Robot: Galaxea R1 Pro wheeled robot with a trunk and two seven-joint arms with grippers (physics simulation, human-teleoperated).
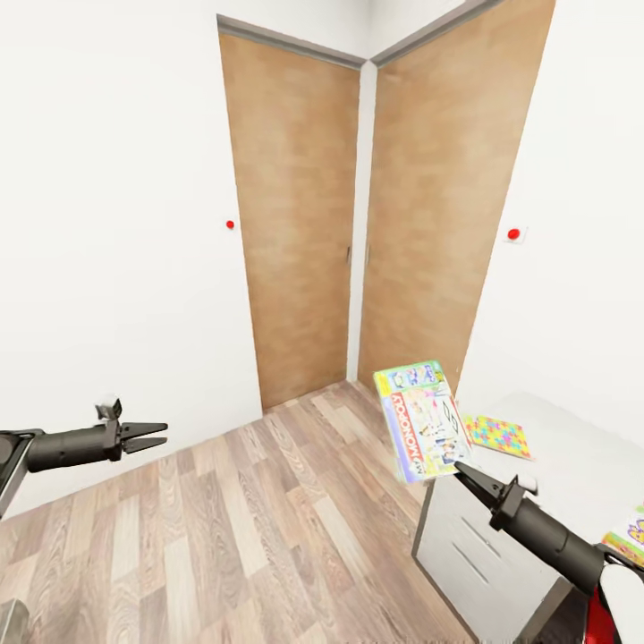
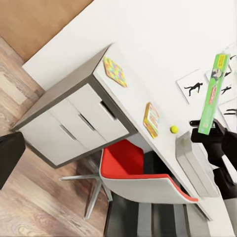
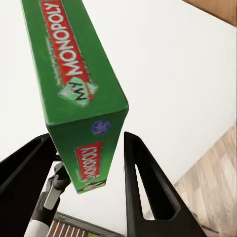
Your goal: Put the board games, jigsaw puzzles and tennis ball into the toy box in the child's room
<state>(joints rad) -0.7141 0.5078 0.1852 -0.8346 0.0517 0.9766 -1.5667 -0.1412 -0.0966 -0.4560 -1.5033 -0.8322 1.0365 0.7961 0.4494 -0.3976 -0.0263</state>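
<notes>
Monopoly box [image 1: 420, 420] upright in air, pinched at lower edge between right gripper [image 1: 467, 472] fingers, over table [image 1: 572, 447] corner. Jigsaw puzzle [image 1: 499, 436] flat on tabletop beside it; second jigsaw [image 2: 151, 119], tennis ball [image 2: 174, 129] further along. Left gripper [image 1: 157, 435] empty, fingers wide open, over wood floor [image 1: 250, 528].

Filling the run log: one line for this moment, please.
right hand: shut on Monopoly box, held up | left hand: open, holding nothing | jigsaw puzzle: on table

Red-seated swivel chair [image 2: 133, 170] at desk; red wall buttons [image 1: 513, 234] beside doors.
</notes>
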